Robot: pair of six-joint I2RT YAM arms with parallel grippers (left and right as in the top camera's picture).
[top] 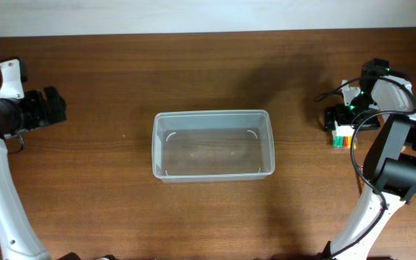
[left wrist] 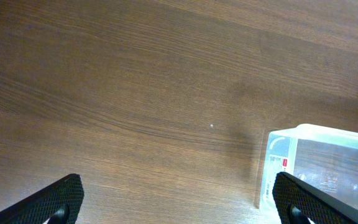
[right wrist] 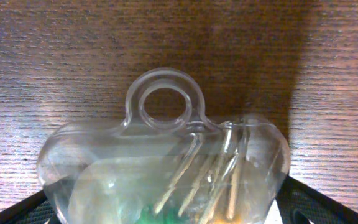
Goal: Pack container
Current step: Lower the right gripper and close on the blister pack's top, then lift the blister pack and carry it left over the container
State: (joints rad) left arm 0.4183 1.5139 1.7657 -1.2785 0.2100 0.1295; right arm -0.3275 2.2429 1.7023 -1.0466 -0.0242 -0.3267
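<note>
The container point(top: 211, 113) is a clear rectangular bin in the middle of the table, with nothing in it; its corner shows in the left wrist view point(left wrist: 316, 134). My left gripper point(top: 56, 107) is open and empty at the far left, over bare wood point(left wrist: 178, 205). My right gripper point(top: 341, 119) is at the far right, open, with its fingers either side of a clear plastic pack point(right wrist: 166, 155). The pack has a hang ring and holds small tools, and it lies on the table point(top: 343, 136) with white, green, yellow and red parts showing.
The wooden table point(top: 121, 202) runs to a pale far edge at the top. The right arm's body point(top: 399, 162) and its cables stand at the right side. Bare wood lies between each gripper and the bin.
</note>
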